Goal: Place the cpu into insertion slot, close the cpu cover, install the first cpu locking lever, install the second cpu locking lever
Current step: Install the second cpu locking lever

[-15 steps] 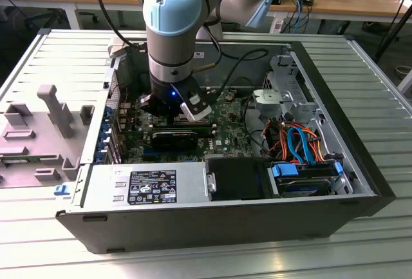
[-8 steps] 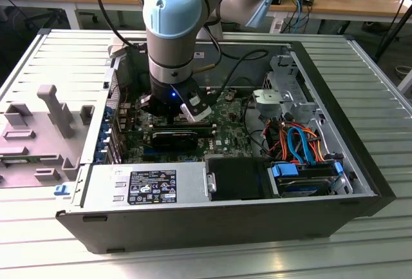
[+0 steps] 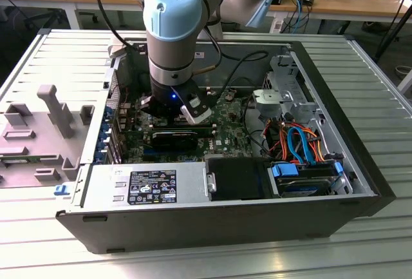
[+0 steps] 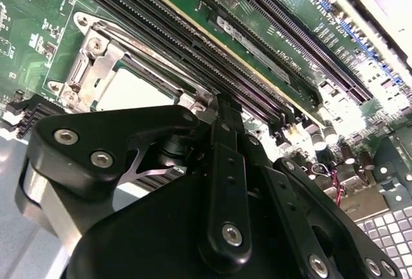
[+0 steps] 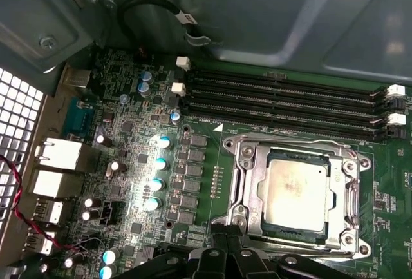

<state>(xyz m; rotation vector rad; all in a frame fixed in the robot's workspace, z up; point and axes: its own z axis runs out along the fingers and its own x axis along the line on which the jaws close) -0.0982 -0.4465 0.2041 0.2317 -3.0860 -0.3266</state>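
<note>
The arm reaches down into the open computer case [image 3: 360, 182], and its gripper [image 3: 168, 113] hangs low over the green circuit board [image 5: 161, 131], close to the socket. In the first wrist view the chip [image 5: 294, 192] already lies flat in the socket [image 5: 270, 224], its dull silver top showing through the large window of the metal cover [image 5: 248, 182], which looks folded down over it, so seating the chip and shutting the cover appear done. A thin lever [image 5: 355, 192] runs along one side of the frame; whether it is latched I cannot tell. The black gripper [image 5: 222, 253] sits right at the socket's edge, probably placed there to work a lever. In the second wrist view its fingers [image 4: 222, 182] seem pressed close together with nothing pinched between them, tips near the cover [image 4: 96, 66] beside the long black memory slots [image 4: 193, 40], though the very tips are hard to read.
</note>
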